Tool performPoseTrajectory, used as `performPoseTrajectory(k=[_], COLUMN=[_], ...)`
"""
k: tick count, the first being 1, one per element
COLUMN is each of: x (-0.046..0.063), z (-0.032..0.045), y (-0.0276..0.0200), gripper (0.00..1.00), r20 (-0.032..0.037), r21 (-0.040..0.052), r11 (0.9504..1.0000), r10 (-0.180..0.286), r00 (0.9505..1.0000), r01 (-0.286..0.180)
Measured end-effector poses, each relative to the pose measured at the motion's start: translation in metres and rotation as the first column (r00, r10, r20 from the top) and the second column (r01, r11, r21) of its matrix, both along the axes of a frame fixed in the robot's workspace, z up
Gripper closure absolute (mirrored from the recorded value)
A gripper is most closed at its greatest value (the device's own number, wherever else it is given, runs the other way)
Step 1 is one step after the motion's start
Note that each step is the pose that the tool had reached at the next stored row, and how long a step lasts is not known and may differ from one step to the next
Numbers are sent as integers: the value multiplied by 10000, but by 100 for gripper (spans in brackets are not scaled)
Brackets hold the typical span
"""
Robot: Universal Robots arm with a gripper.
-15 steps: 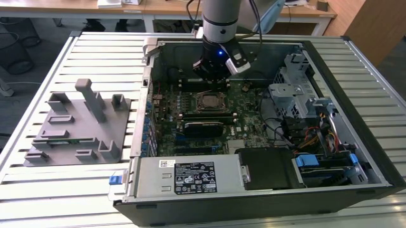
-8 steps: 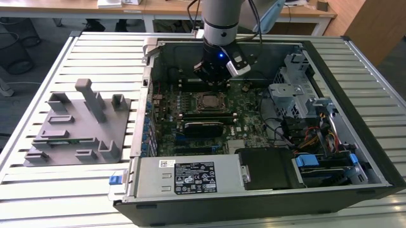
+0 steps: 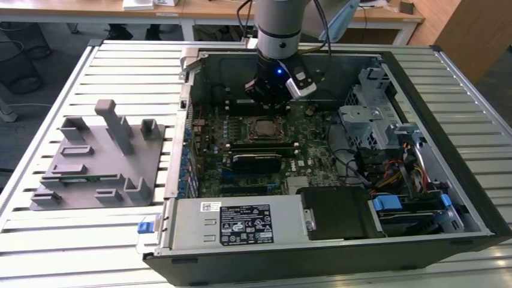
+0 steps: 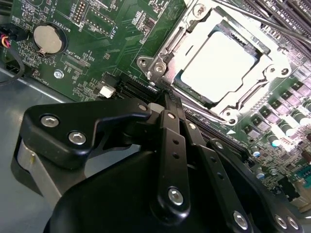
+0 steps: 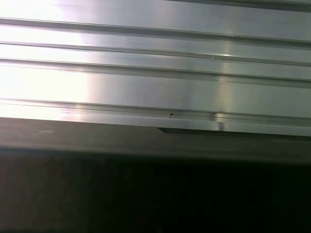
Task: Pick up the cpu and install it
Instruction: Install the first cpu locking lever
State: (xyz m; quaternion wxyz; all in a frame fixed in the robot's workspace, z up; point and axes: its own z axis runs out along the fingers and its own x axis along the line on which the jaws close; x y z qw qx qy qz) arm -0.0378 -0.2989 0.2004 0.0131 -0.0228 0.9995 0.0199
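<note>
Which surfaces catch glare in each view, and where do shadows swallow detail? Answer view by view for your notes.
In the second wrist view, the cpu in its socket glares nearly white, while the gripper looms dark in front. In the first wrist view, the ribbed metal surface blows out on one side, above a dark band. In the exterior view, lighting is even, though the computer case interior lies shaded.

Open PC tower lying on its side on a slatted metal bench

The case (image 3: 472, 198) has its green motherboard (image 3: 308, 129) exposed, power supply (image 3: 240, 223) along the near edge, drive cage (image 3: 376, 90) toward the exterior view's right. A grey plastic tray (image 3: 72, 180) with upright posts sits on the table (image 3: 120, 66) at the exterior view's left. Coin cell battery (image 4: 47, 39) shows in the second wrist view.
</note>
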Motion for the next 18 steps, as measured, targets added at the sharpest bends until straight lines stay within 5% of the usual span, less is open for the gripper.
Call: performPoseTrajectory(k=[12, 18], x=[9, 10], z=[5, -21], y=[0, -1], gripper=[89, 89], r20=[-9, -12], r21=[-11, -152], r11=[10000, 9999], r10=[0, 0], r00=[10000, 10000], r01=[0, 0])
